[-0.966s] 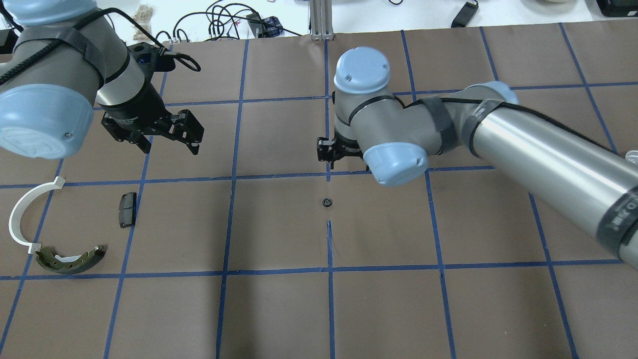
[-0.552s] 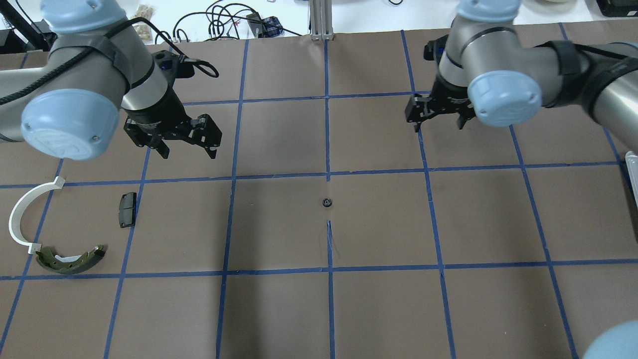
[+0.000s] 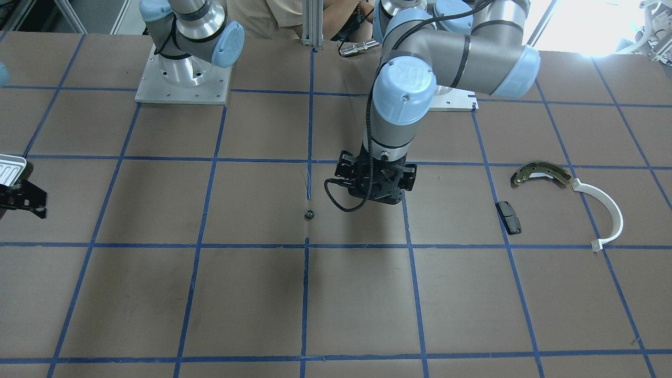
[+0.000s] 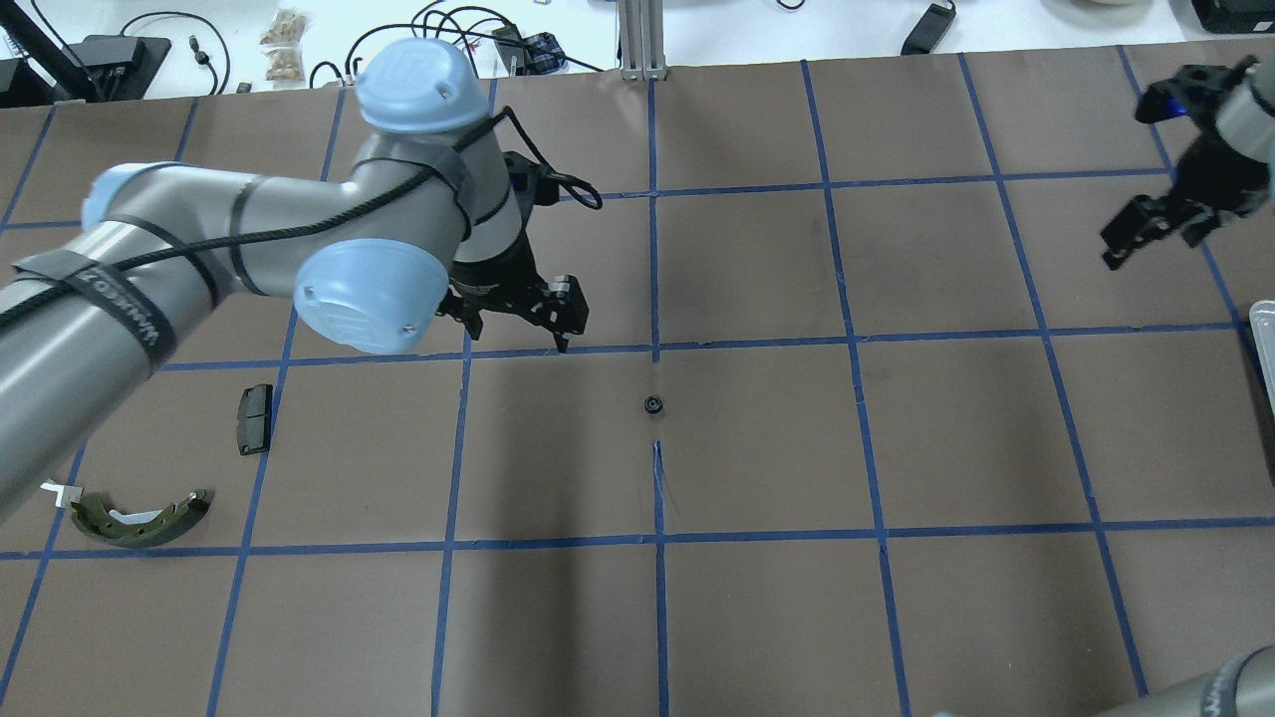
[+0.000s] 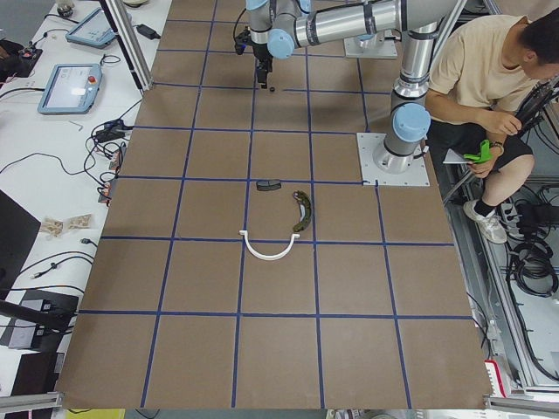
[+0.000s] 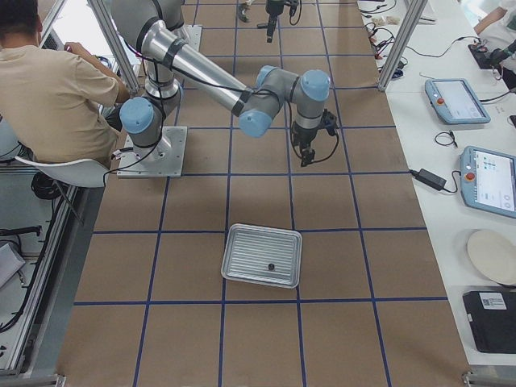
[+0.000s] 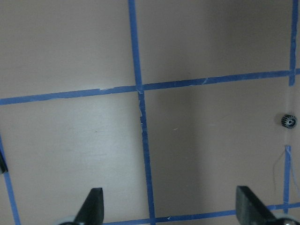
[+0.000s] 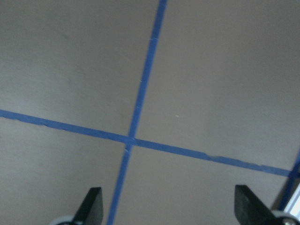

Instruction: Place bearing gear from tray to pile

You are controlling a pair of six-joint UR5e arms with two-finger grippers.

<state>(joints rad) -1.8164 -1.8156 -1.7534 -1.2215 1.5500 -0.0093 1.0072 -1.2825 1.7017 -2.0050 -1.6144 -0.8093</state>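
**Two arms trade places over the gear**

One second ago the right arm hung over the middle of the overhead frame, just above the bearing gear (image 4: 652,403). Now the right end effector (image 4: 1155,234) sits far off at the upper right edge. The left end effector (image 4: 523,324) has swung in from the upper left and is just up and left of the gear. The gear itself has not moved in that time.

This reads as a relay. The right arm seems to have brought the gear halfway, and the left arm is lining up to collect it for the second leg. Both end effectors are spread wide and carry nothing, as each wrist view shows.

The gear lies on the bare table (image 4: 757,617) just below frame centre, on a vertical blue tape line (image 4: 658,617). It is well apart from the tray (image 6: 262,255) and from the pile (image 4: 139,518) at the lower left. The pile is made up of the brake shoe, the brake pad (image 4: 255,418) and the white arc (image 3: 604,210).

The gear is a small dark ring with a toothed rim and a paler hub, and it lies flat. In the left wrist view it sits at the right edge, outside the span of the fingertips (image 7: 91,208).

A small dark part (image 6: 271,266) also lies in the tray.
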